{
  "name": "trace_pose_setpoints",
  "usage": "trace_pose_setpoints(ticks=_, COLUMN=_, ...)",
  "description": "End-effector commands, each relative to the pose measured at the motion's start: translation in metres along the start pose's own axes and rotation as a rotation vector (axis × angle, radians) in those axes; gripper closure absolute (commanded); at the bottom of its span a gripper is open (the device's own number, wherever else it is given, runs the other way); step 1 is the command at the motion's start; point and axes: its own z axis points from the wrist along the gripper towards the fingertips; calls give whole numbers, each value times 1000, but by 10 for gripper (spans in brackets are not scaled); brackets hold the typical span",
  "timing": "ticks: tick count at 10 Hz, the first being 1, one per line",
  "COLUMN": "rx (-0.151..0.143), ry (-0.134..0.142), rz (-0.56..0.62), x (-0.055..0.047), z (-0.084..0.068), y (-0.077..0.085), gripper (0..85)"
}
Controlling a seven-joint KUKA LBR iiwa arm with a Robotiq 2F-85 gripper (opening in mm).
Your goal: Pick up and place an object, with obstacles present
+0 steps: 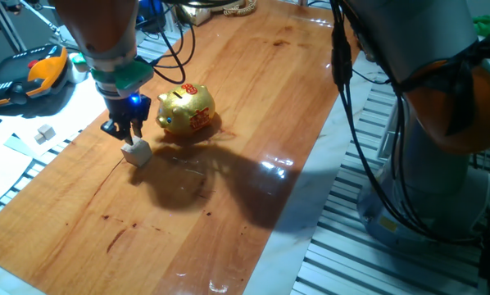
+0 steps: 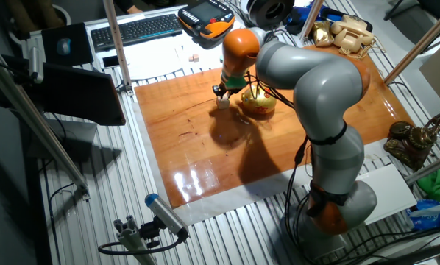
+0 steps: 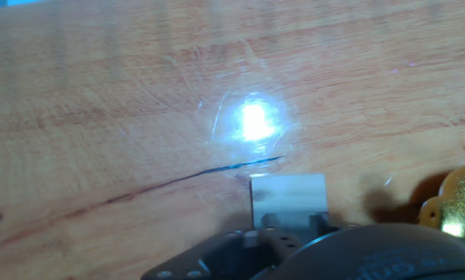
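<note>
The object, a small pale beige wooden cube (image 1: pixel 137 152), is at the tips of my gripper (image 1: pixel 125 136), low over the wooden table (image 1: pixel 253 123) or resting on it. The fingers are partly open. In the hand view the cube (image 3: pixel 288 199) pokes out just past the gripper housing, and the fingertips are hidden. The obstacle, a shiny gold piggy bank (image 1: pixel 188 110) with red markings, stands just right of the cube, about a cube's width away. From the other fixed view the cube (image 2: pixel 223 102) sits left of the piggy bank (image 2: pixel 258 101), under the arm.
A smaller whitish cube (image 1: pixel 44 132) lies on white paper off the table's left edge. An orange and black pendant (image 1: pixel 40 72) and cables lie at the back left. The robot's base (image 1: pixel 442 147) stands to the right of the table.
</note>
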Motion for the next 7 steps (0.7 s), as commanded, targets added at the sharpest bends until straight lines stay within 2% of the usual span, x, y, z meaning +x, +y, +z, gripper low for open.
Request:
trace_pose_setpoints(ticks=1, rx=2, ry=-2, rz=2, x=0, z=0, y=0, gripper=0)
trace_pose_setpoints(ticks=4, rx=22, ry=-10, rz=-18, x=0, z=3, y=1, gripper=0)
trace_pose_setpoints(ticks=7, rx=24, ry=-8, rz=-22, x=1, z=6, y=3, gripper=0)
